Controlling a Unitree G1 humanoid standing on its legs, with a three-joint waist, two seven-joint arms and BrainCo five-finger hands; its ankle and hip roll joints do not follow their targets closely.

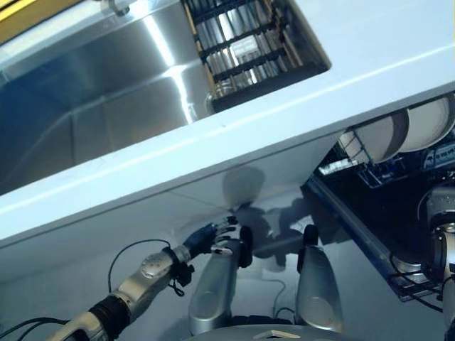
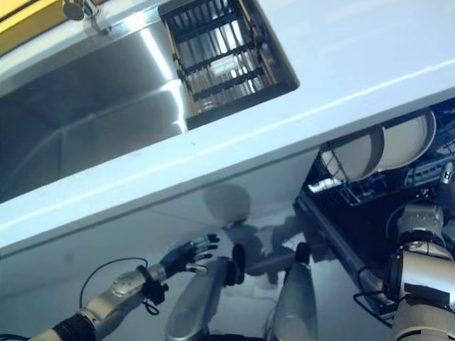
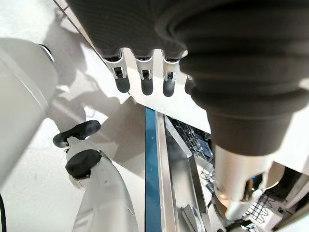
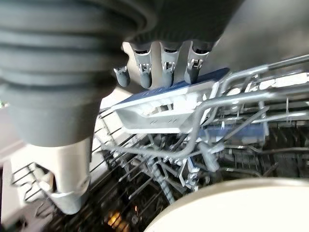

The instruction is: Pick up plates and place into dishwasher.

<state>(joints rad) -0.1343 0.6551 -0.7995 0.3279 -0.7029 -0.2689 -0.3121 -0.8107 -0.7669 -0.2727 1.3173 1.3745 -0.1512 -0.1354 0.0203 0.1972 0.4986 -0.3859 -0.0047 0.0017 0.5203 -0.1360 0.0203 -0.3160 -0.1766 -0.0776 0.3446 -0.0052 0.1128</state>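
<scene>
In the dishwasher rack [image 2: 355,188], two plates [image 2: 384,150] are already stood upright; the right hand [image 4: 159,58] is held empty above it, fingers relaxed, and the left hand [image 2: 186,254] is spread, idle, below the worktop [image 2: 341,64].

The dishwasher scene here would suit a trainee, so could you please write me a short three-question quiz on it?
1. True or false: two round white plates stand upright in the wire dishwasher rack.
2. Which hand hangs low before the white cabinet front: A left, B right?
3. Fill in: the dark slatted drying rack sits in the steel ____.

Key: 1 true. 2 A, the left hand, fingers relaxed; the right hand is over the rack. 3 sink.
</scene>
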